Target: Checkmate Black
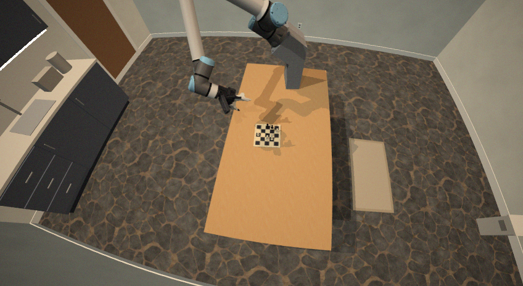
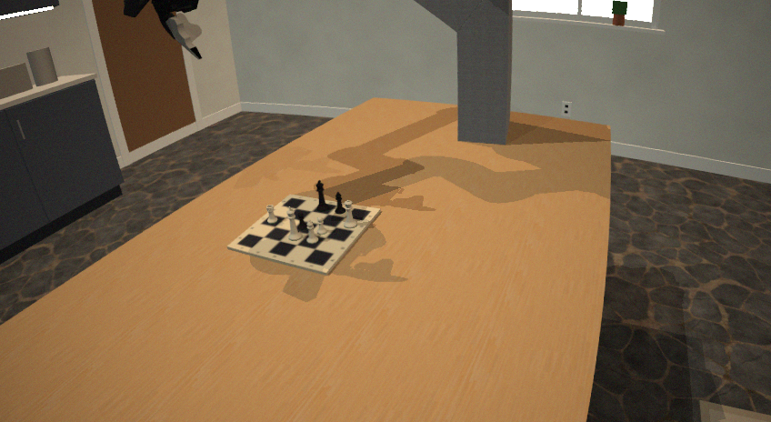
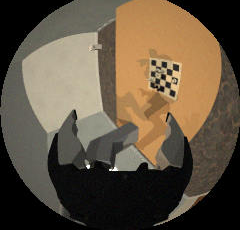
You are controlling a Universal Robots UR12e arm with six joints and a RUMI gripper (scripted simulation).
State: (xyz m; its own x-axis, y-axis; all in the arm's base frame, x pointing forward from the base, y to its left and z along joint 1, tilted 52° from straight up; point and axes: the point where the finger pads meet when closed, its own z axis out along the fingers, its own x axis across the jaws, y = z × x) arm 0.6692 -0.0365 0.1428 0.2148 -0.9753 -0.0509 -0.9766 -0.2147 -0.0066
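A small chessboard [image 1: 267, 143] [image 2: 319, 257] [image 3: 174, 81] lies on the wooden table [image 1: 271, 195] [image 2: 433, 320] [image 3: 150, 30]. On its far half stand a black king [image 2: 320, 192], a smaller black piece [image 2: 339, 202] and a white rook [image 2: 349, 215]. Nearer stand a white pawn [image 2: 271, 214], a tall white piece [image 2: 292, 224], a black piece [image 2: 301, 221] and two small white pieces [image 2: 311, 233] [image 2: 321, 226]. My gripper [image 1: 242, 104] [image 2: 189, 39] [image 3: 121, 111] is open and empty. It hangs high in the air over the table's left edge, well away from the board.
The arm's grey pedestal [image 1: 293, 74] [image 2: 484, 93] stands at the table's far end. Dark cabinets with a counter [image 1: 55, 136] [image 2: 48, 147] line the left wall. A pale rug [image 1: 370, 177] lies on the floor to the table's right.
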